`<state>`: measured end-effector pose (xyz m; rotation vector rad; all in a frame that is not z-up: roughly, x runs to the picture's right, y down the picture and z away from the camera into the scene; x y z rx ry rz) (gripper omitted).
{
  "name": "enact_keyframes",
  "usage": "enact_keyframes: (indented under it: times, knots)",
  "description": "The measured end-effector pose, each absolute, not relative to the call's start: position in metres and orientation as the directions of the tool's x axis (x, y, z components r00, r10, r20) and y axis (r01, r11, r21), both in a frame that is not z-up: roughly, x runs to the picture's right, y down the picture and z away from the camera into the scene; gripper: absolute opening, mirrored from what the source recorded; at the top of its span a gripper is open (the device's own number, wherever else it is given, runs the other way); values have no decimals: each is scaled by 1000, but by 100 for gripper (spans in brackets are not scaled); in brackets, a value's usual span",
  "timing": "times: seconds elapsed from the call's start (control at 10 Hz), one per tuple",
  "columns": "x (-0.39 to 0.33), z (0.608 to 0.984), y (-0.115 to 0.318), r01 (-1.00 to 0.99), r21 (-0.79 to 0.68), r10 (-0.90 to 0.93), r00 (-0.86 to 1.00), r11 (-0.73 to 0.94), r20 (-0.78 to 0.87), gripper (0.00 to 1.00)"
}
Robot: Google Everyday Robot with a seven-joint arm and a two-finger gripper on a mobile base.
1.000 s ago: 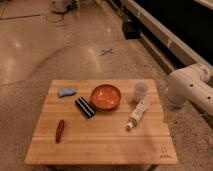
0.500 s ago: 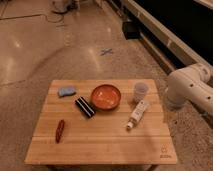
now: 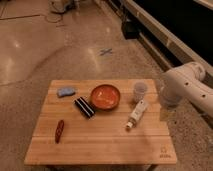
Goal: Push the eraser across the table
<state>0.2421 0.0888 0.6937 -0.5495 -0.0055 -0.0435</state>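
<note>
- Camera view shows the pincer (image 3: 165, 111) at the low end of a white arm (image 3: 189, 86), just off the right edge of the desk (image 3: 100, 145); whether it is apart or together cannot be told.
- Nearest it lie a white tube (image 3: 136, 114) and a clear cup (image 3: 140, 90), then an orange bowl (image 3: 105, 96).
- Eraser (image 3: 85, 107): a black block lying slantwise just left of the bowl, well apart from the pincer.
- It looks light, stiff and grippy; pressing low on a long side should slide it, not spin it.
- Farther left: a blue pad (image 3: 66, 91) and a red stick (image 3: 59, 130).
</note>
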Motion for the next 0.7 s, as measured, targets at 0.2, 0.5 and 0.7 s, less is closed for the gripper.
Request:
enact_keyframes:
  times: [0.2, 0.5, 0.7]
  knots:
    - [195, 704, 78, 143, -508, -115, 990, 849, 85, 65]
    - [120, 729, 65, 296, -472, -232, 954, 830, 190, 65]
    - [76, 755, 61, 380, -450, -294, 922, 808, 251, 65]
